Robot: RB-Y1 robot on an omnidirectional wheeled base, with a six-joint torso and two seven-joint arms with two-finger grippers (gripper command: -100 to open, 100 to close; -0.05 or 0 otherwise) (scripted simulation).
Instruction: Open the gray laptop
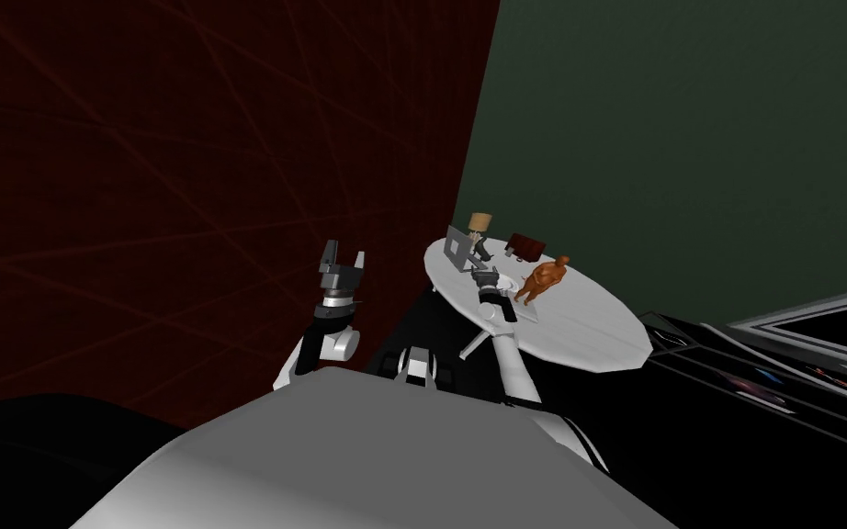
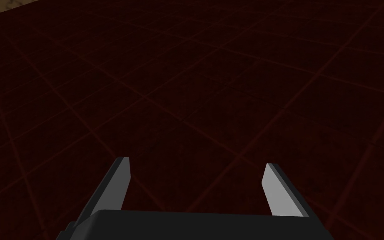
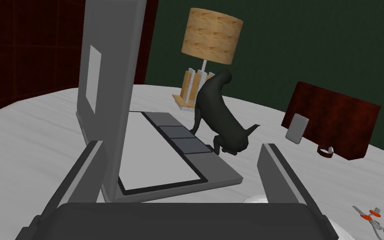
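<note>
The laptop [image 3: 116, 83] sits on the round white surface [image 3: 28, 133] beside a lamp [image 3: 212, 35] and a dark figurine [image 3: 220, 121], its lid standing about upright. The right gripper [image 3: 183, 145] has its fingers [image 3: 83, 175] spread wide, one just beside the lid's edge, gripping nothing, probably so it can push rather than pinch. The left gripper [image 2: 196, 161] is raised clear with its fingers apart and empty.

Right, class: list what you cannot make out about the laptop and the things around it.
Laptop lid: top cut off by the right wrist view's edge.
Lamp foot: partly behind the dark figurine, right wrist view.
Orange-and-grey tool: cut off at that view's corner.
Right claw against the lid: contact unclear.
</note>
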